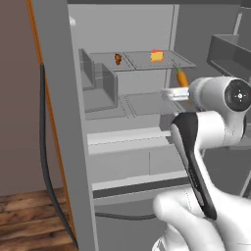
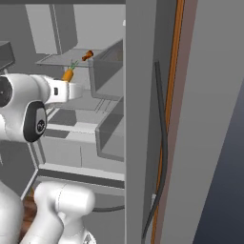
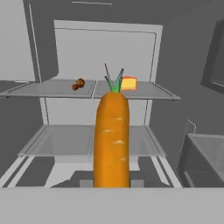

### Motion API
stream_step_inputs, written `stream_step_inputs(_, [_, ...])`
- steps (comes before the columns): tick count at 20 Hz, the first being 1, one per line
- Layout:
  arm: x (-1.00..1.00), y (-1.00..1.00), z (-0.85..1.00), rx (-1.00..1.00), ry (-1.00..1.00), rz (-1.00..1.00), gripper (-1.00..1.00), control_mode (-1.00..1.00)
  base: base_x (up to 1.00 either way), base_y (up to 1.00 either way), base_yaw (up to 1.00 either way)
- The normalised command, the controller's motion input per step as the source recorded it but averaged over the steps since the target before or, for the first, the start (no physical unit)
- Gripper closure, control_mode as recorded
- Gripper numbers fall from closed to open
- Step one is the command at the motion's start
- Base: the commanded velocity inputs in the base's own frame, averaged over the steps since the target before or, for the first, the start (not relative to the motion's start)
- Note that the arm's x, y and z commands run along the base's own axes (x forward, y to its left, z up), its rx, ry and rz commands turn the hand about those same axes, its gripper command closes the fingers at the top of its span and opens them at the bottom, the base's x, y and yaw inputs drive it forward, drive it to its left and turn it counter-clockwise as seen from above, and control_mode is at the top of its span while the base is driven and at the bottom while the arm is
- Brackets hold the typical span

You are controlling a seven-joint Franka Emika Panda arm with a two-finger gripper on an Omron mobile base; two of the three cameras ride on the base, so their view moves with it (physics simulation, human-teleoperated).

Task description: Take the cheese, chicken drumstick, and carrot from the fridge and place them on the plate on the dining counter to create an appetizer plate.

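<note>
- Gripper clenched on the carrot, which sticks out ahead of the fingers, leafy end forward.
- Carrot sits in front of the open fridge, off its shelves.
- Cheese and chicken drumstick lie on the fridge's upper shelf, well apart.
- Judged progress: first item in hand, none delivered; carrot needs carrying to the plate, then two more fetches.

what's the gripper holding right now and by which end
The gripper holds the carrot by its tapered tip end, leafy top pointing away toward the fridge shelves.
</note>
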Motion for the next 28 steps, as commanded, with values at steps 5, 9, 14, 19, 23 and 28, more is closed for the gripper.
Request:
stream_step_inputs(5, [-0.65,0.00,0.00,0.00,0.00,0.00,1.00,-1.00,0.00,0.00,0.00])
stream_step_inputs(9, [-0.37,-0.03,0.00,0.00,-0.02,0.00,1.00,1.00,-0.39,-0.03,0.01])
stream_step_inputs(14, [0.00,0.00,0.00,0.00,0.00,0.00,1.00,1.00,-0.78,-0.03,0.07])
stream_step_inputs(19, [0.00,0.00,0.00,0.00,0.00,0.00,1.00,1.00,-0.72,0.00,0.15])
stream_step_inputs(23, [0.00,0.00,0.00,0.00,0.00,0.00,1.00,1.00,-0.60,0.00,0.18])
stream_step_inputs(28, [0.00,0.00,0.00,0.00,0.00,0.00,1.00,1.00,-0.29,-0.02,0.36])
